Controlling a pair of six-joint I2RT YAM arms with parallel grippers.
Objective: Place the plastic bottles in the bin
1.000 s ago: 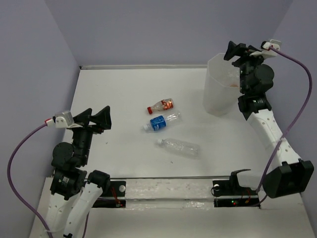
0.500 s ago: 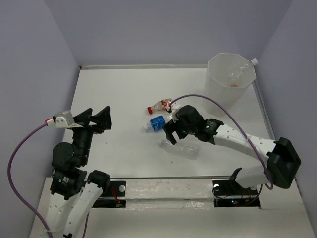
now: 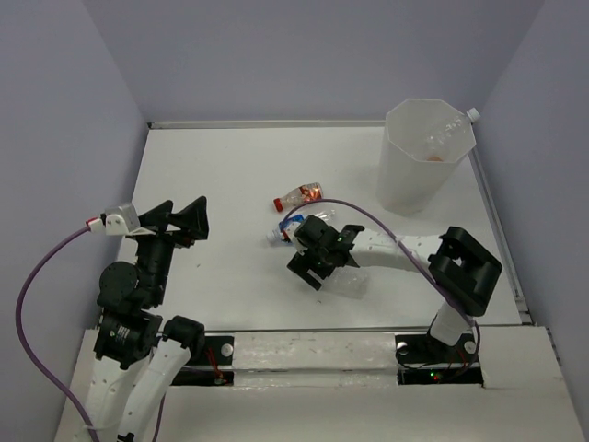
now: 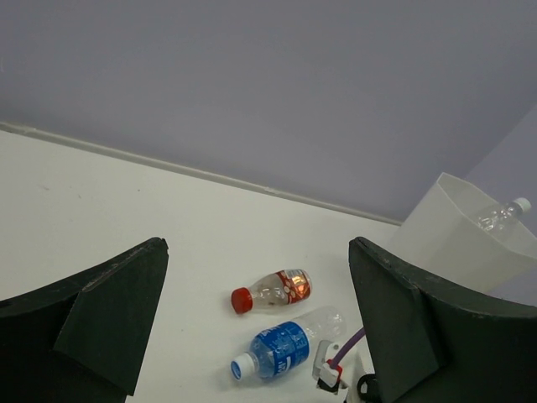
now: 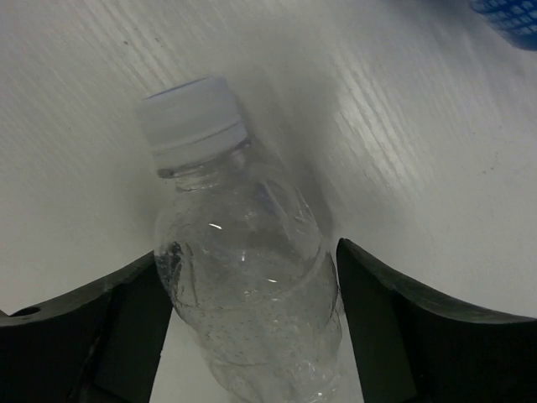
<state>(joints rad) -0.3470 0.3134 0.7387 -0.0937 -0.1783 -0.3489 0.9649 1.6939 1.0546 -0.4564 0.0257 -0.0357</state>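
- A clear bottle (image 5: pixel 252 319) lies on its side on the white bench (image 5: pixel 419 126), crinkled and unlabelled.
- Its white cap (image 5: pixel 191 113) points toward the upper left of the frame.
- The tool (image 5: pixel 252 260) straddles the bottle's body, with one dark finger (image 5: pixel 92 327) against each flank.
- A blue patch (image 5: pixel 512 15) is cut off by the top right corner and is too cropped to identify.

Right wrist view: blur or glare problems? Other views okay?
Right wrist: table streaked with motion blur, clear bottle soft, small glints. Left wrist: sharp, left gripper near-black, no detail. Top external: sharp, even light, faint shadows.
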